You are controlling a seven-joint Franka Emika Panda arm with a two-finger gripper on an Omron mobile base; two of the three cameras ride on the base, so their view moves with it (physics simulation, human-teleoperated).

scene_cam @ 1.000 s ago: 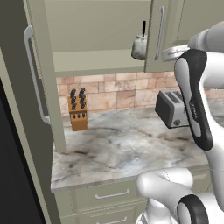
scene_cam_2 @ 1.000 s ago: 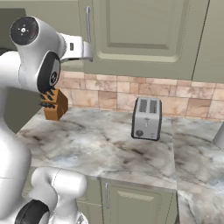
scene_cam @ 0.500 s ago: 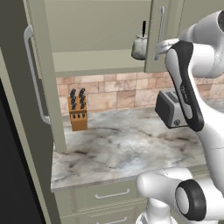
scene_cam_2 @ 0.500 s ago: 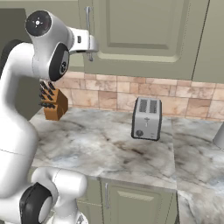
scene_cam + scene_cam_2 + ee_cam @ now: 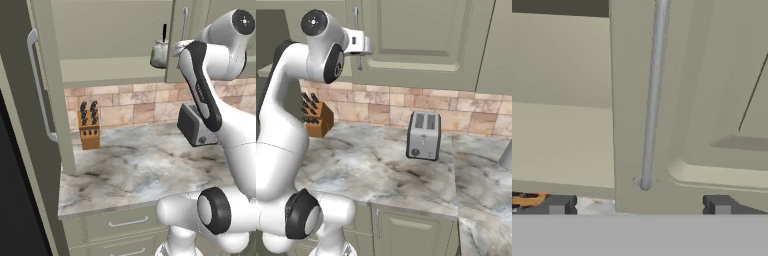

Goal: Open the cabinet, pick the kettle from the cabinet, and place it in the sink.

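The cabinet (image 5: 115, 45) is pale grey-green with 1 door swung wide at the left and a flat bare shelf inside. On that shelf's right end, beside the shut door, stands the kettle (image 5: 160, 53), squat, dull silver, with a thin black handle. The gripper (image 5: 639, 205) has its 2 dark fingers spread fully and holds nothing, either side of the slim silver bar handle (image 5: 653, 95). Below: veined marble counter (image 5: 145, 165), boxy metal toaster (image 5: 423, 135), wooden knife block (image 5: 89, 130)

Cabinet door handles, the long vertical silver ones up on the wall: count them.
2. One handle is on the swung-open left door; the other handle is on the closed right door, by the kettle. Others may be hidden.
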